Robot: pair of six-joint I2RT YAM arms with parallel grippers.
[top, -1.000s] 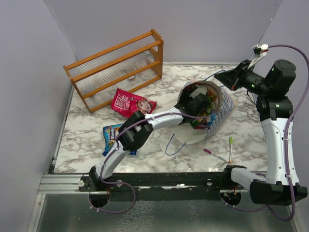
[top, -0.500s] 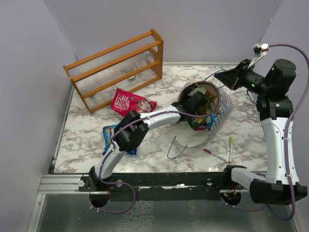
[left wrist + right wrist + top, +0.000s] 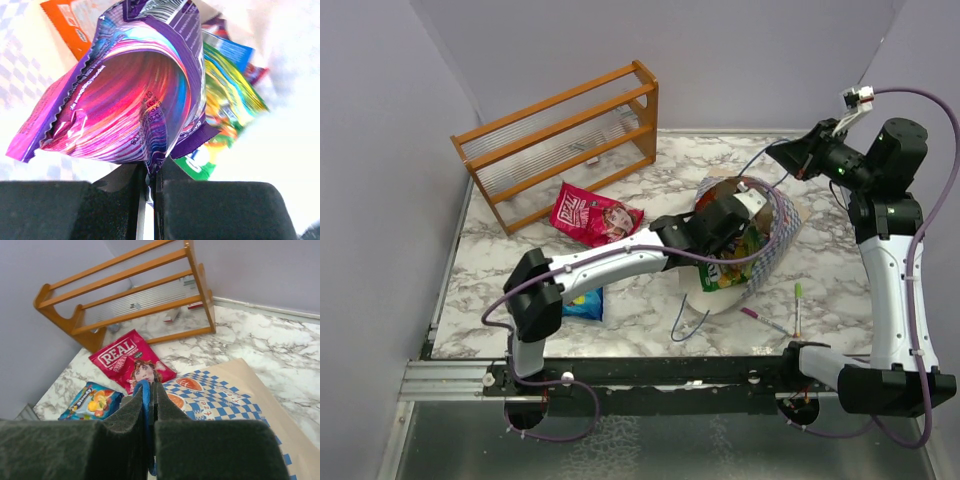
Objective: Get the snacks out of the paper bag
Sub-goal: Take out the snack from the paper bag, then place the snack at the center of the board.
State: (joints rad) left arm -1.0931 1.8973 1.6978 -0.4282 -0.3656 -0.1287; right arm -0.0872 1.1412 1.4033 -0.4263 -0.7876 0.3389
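Left fingers, almost pressed together, pinch the glossy purple foil snack packet at the mouth of the cream blue-checked paper bag. Right fingers clamp the bag's blue cord handle.

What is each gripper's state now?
Left gripper: closed on the glossy purple foil packet.
Right gripper: closed on the blue cord handle of the cream paper bag.

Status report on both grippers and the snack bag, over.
Left gripper shut on purple packet inside paper bag. Right gripper shut on blue cord handle. Green-yellow packet, orange packet alongside.
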